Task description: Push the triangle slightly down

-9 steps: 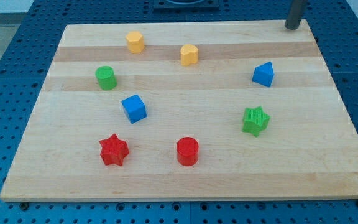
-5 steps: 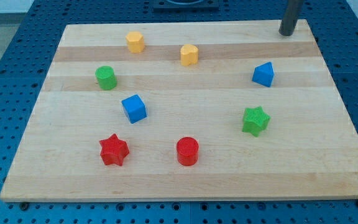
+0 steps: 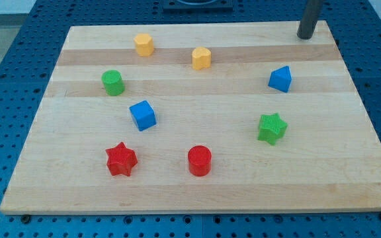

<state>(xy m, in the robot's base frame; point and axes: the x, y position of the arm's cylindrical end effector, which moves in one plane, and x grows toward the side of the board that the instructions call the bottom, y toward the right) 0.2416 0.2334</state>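
Observation:
The blue triangle block (image 3: 280, 79) sits on the right part of the wooden board (image 3: 197, 192). My tip (image 3: 304, 37) rests near the board's top right corner, above and a little to the right of the blue triangle, well apart from it. The dark rod runs up out of the view's top.
Two yellow blocks (image 3: 144, 44) (image 3: 202, 57) lie near the top. A green cylinder (image 3: 113, 82) and a blue cube (image 3: 143, 114) are at the left. A green star (image 3: 272, 127), a red cylinder (image 3: 199, 160) and a red star (image 3: 121, 159) lie lower down.
My tip moved a little left and down from the top right corner, then stopped. No block has moved.

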